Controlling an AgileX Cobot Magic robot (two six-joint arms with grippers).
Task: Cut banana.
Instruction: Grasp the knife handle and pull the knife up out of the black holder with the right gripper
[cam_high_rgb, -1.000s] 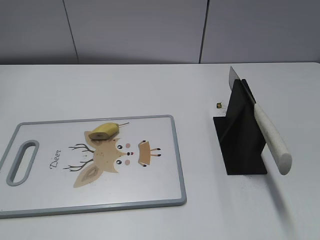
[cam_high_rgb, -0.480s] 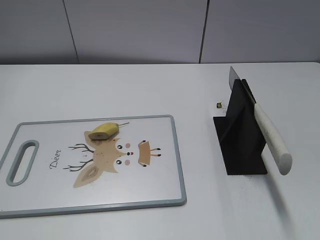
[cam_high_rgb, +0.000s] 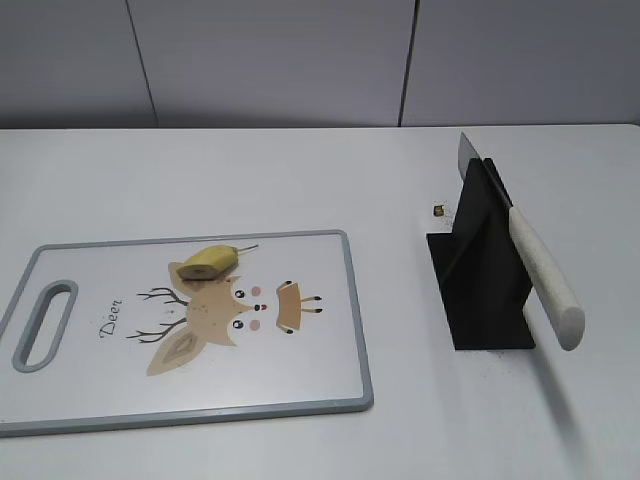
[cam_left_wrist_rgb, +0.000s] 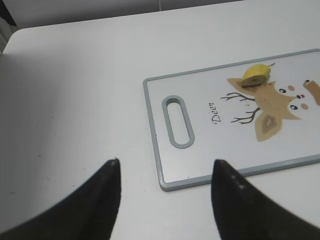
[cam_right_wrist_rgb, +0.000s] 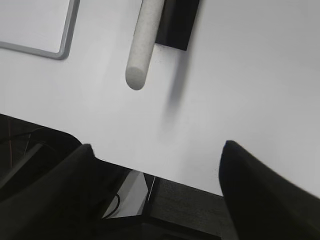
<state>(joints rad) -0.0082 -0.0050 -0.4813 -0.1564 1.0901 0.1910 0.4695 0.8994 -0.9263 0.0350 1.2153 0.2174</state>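
Observation:
A short yellow banana piece with its stem lies on the white cutting board, near the board's far edge; it also shows in the left wrist view. A knife with a white handle rests blade-first in a black stand; its handle shows in the right wrist view. My left gripper is open and empty above the table near the board's handle end. My right gripper is open and empty over the table's front edge, below the knife handle. Neither gripper shows in the exterior view.
A small dark crumb lies on the table left of the stand. The board has a grey rim and a deer drawing. The table's front edge and dark space below show in the right wrist view.

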